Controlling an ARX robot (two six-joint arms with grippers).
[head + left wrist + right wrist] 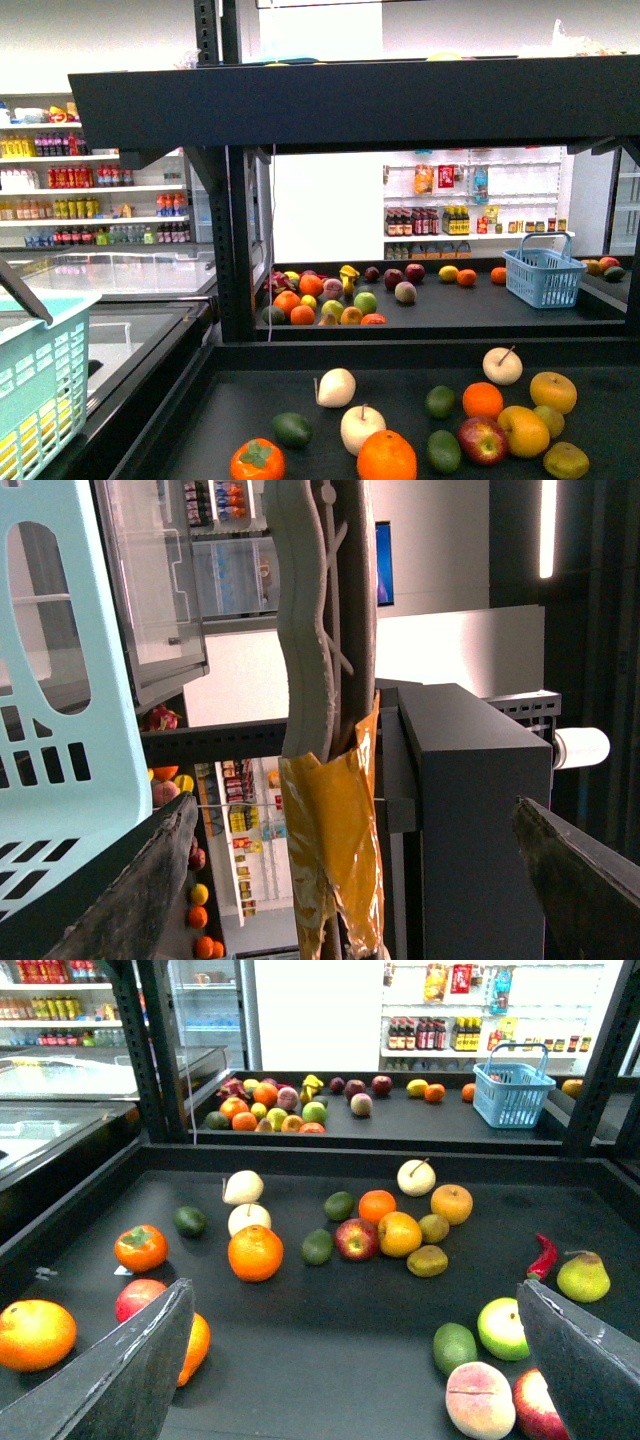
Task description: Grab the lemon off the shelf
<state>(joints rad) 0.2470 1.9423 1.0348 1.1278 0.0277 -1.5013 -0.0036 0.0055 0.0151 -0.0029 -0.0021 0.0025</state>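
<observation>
Right gripper is seen spread wide with nothing between its fingers, hovering low over the near tray of the shelf. Left gripper is likewise released, jaws far apart and gripping nothing. A pale basket is seen just beside one of its fingers, and a yellow-taped cable runs through the middle of that view. Neither arm is seen in the front view.

The lemon is placed on the far tray, just beside an orange, between the dark red fruit and the blue basket. In the right wrist view the lemon is shown well apart from the gripper, beyond the near tray's back rim. It is not touched by either gripper.

A mixed fruit pile is heaped at the far tray's left end.

On the near tray loose fruit is scattered: a big orange, a red apple, a persimmon, pale apples, limes, a chili and a pear.

White racks of bottles are seen at the back left.
</observation>
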